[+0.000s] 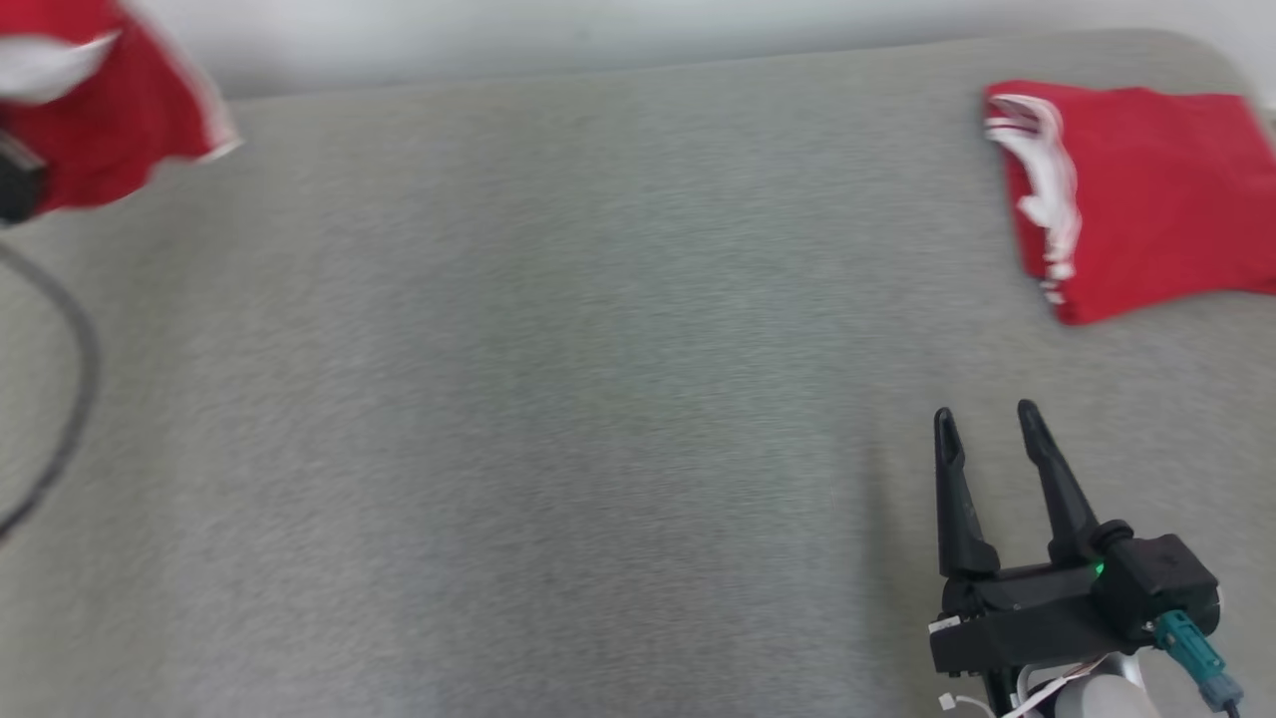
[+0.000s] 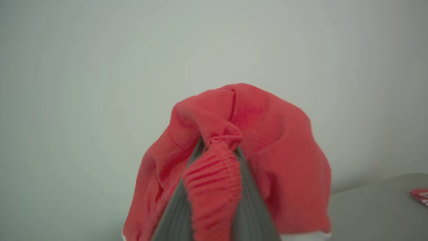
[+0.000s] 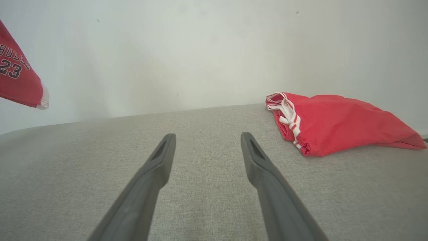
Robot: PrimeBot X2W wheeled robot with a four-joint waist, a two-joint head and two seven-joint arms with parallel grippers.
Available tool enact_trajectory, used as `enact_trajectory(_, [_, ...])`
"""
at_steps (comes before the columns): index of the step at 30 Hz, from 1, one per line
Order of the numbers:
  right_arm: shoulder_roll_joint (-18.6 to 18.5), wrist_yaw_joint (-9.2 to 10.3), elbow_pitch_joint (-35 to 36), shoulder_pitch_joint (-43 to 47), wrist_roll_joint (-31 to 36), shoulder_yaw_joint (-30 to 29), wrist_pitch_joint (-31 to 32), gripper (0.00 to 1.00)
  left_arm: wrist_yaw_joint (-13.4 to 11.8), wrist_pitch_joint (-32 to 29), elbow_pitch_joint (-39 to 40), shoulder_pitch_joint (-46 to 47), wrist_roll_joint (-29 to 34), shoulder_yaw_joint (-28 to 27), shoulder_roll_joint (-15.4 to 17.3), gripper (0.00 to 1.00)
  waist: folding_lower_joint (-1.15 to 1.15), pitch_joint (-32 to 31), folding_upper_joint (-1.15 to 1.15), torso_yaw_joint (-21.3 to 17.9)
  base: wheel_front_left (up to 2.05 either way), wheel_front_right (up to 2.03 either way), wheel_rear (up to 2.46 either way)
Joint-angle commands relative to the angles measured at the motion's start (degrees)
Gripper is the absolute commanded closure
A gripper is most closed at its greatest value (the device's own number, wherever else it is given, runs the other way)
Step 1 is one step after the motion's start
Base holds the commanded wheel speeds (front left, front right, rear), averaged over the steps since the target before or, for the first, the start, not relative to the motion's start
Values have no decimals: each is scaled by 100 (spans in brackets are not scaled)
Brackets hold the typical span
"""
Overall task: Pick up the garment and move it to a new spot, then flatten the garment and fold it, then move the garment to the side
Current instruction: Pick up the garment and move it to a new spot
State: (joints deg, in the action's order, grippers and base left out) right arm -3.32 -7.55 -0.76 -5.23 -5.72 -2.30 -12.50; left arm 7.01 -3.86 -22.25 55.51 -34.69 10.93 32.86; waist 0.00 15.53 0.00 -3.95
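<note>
The left gripper (image 2: 219,144), fingers pinched shut on a red jersey (image 2: 267,134), holds it aloft at the far left of a grey fabric surface (image 1: 558,379), while the right gripper (image 1: 985,411) hovers wide open and empty, short of a folded red garment (image 1: 1156,189).

Soft, even, bright light, head view motion-blurred, garment (image 2: 274,140) out of focus in left wrist view

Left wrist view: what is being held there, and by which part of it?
The red garment, pinched at a ribbed band of its fabric in the shut jaws of the left gripper. The right gripper holds nothing.
</note>
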Motion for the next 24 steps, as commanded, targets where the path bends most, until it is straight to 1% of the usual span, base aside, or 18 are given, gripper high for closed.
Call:
enact_trajectory(1, [37,15,-96,-30,-38,32,-74,0,-65,-88,225,91,38,92,-141,100,0,-264,0,-569,0,0,0])
enact_trajectory(5, [53,15,-325,-53,-133,60,-179,0,-204,-357,840,208,80,447,-587,100,0,-356,0,-925,0,0,0])
enact_trajectory(9, [56,15,-496,-71,-254,81,-230,0,-359,-428,1268,194,58,769,-1129,100,0,-385,0,-1144,0,0,0])
enact_trajectory(12, [57,15,-565,-54,-288,66,-252,0,-467,-383,1429,-39,-11,1004,-1536,100,0,-395,0,-1199,0,0,0])
enact_trajectory(15, [57,15,-628,-28,-299,18,-260,0,-535,-322,1527,-343,-44,1244,-1836,100,0,-401,0,-1180,0,0,0])
enact_trajectory(19, [58,15,-691,-31,-308,32,-270,0,-610,-215,1421,-1001,-127,1504,-2089,100,0,-405,0,-1100,0,0,0])
enact_trajectory(24, [53,15,-715,-87,-324,57,-272,0,-801,137,978,-1857,24,1634,-2046,100,0,-367,0,-1032,0,0,0])
